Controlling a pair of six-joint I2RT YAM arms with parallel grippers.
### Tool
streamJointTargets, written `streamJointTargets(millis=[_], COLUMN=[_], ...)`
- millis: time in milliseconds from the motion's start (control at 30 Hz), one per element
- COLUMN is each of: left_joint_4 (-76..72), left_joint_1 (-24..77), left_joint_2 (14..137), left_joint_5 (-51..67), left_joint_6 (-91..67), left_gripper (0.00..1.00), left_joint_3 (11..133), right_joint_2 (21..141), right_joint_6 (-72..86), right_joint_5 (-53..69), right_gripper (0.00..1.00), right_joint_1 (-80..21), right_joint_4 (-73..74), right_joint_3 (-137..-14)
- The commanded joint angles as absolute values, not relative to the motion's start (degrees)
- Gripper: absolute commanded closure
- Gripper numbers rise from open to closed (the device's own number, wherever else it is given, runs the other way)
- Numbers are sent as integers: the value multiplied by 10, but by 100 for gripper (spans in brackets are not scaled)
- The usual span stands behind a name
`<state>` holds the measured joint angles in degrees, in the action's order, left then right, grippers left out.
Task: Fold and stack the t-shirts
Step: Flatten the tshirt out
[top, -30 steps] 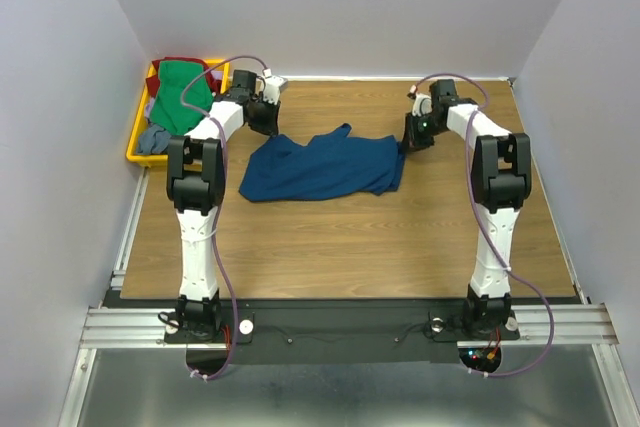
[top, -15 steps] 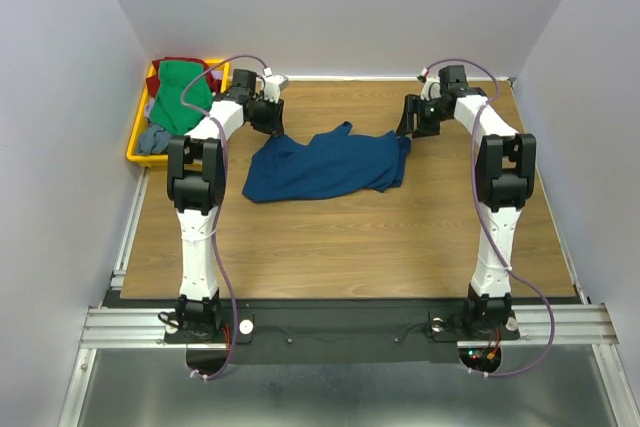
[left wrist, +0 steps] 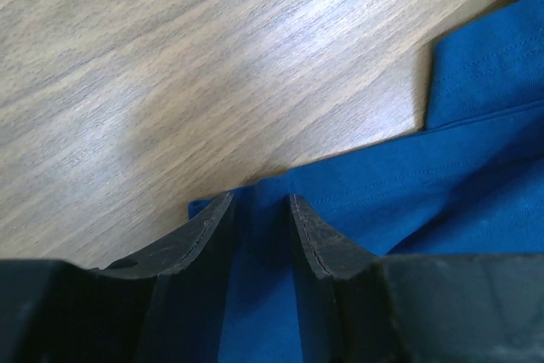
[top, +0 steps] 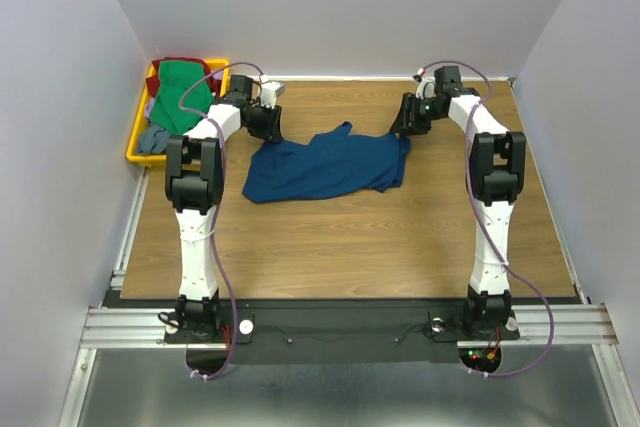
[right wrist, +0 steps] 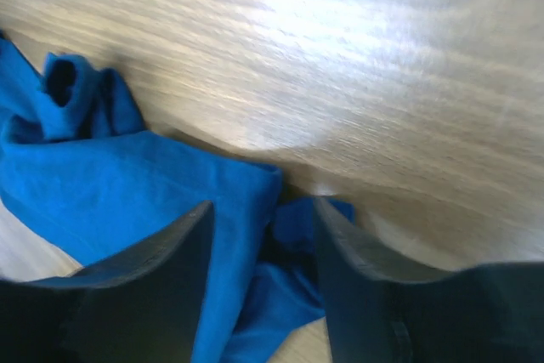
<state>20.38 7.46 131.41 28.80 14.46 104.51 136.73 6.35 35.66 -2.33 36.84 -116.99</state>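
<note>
Left gripper [left wrist: 259, 206] narrowly parted, right gripper [right wrist: 262, 210] wider, both over edges of the rumpled blue cloth t-shirt [top: 325, 167]; pinch deep, pull evenly.

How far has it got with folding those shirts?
Nothing looks folded or stacked yet. In hand: the blue shirt lies rumpled on the table, the left end effector and right end effector open over its ends. Left: folding it, then the green shirt and others heaped in the yellow tray.
</note>
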Motion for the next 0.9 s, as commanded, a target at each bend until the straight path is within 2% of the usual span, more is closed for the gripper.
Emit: streamJointTargets(millis=[0,67,167,200,233,267,300,333,367,433,633,800,867], left_joint_4=[207,207,210,211,213,214,214,212,212,219,257,316,356], left_joint_1=[71,72,72,72,72,72,70,69,68,62,53,53,53], left_joint_2=[1293,1295,1301,1301,1302,1300,1296,1285,1278,1253,1151,1027,979], left_joint_5=[305,304,306,306,307,308,308,317,322,335,372,395,416], left_joint_6=[144,143,142,142,142,142,143,144,144,145,200,301,391], left_gripper=[57,57,59,62,73,78,83,93,96,100,100,100,100], left_joint_3=[1052,1053,1056,1058,1059,1062,1064,1065,1068,1072,1042,923,885], right_joint_2=[1387,1392,1397,1397,1396,1393,1383,1377,1359,1334,1197,1088,1044], right_joint_6=[78,82,82,83,83,83,82,80,79,69,33,-41,-94], right_joint_5=[392,399,412,418,422,427,439,445,448,453,453,467,472], right_gripper=[53,54,63,71,75,80,92,97,100,99,99,99,99], right_joint_1=[-24,-24,-25,-25,-25,-25,-25,-25,-25,-25,-25,-25,-26], right_joint_4=[361,361,362,361,361,361,361,361,361,361,362,392,430], right_joint_3=[-1188,-1185,-1181,-1180,-1181,-1181,-1180,-1180,-1179,-1177,-1102,-1001,-957])
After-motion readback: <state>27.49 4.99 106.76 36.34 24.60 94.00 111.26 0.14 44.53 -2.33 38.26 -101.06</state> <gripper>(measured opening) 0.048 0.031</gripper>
